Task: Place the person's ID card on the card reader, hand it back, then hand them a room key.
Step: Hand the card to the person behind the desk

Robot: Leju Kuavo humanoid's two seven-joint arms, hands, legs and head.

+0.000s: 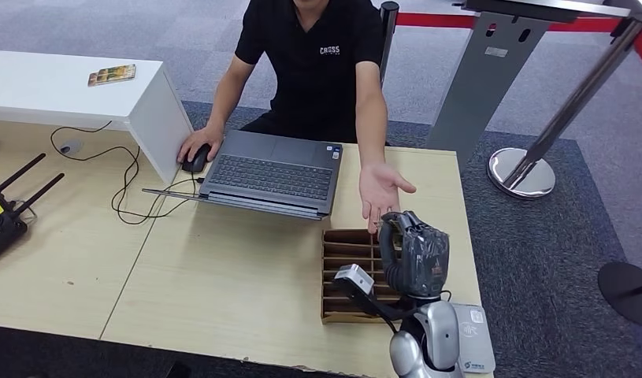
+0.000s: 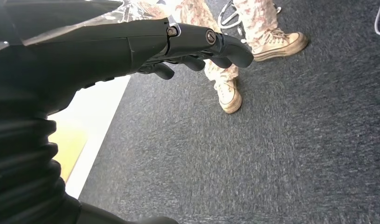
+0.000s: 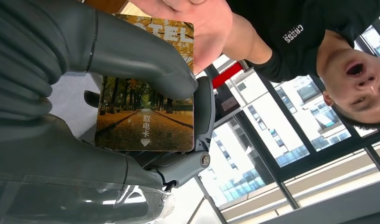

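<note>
My right hand (image 1: 416,252) is raised over the wooden card box (image 1: 345,272), just below the person's open palm (image 1: 383,189). In the right wrist view my thumb (image 3: 141,56) and fingers pinch a room key card (image 3: 148,107) printed with an autumn avenue. The card's far edge reaches the person's palm (image 3: 202,23). The grey card reader (image 1: 475,339) lies at the table's near right corner beside my forearm, with nothing on it. My left hand (image 2: 178,44) hangs over the carpet with its fingers stretched out, holding nothing.
An open laptop (image 1: 274,172) sits in front of the person, whose other hand rests on a mouse (image 1: 195,160). A white shelf (image 1: 65,83) with a card (image 1: 111,75) stands at the far left. Cables and a black antenna device (image 1: 6,209) lie left. Stanchions stand right.
</note>
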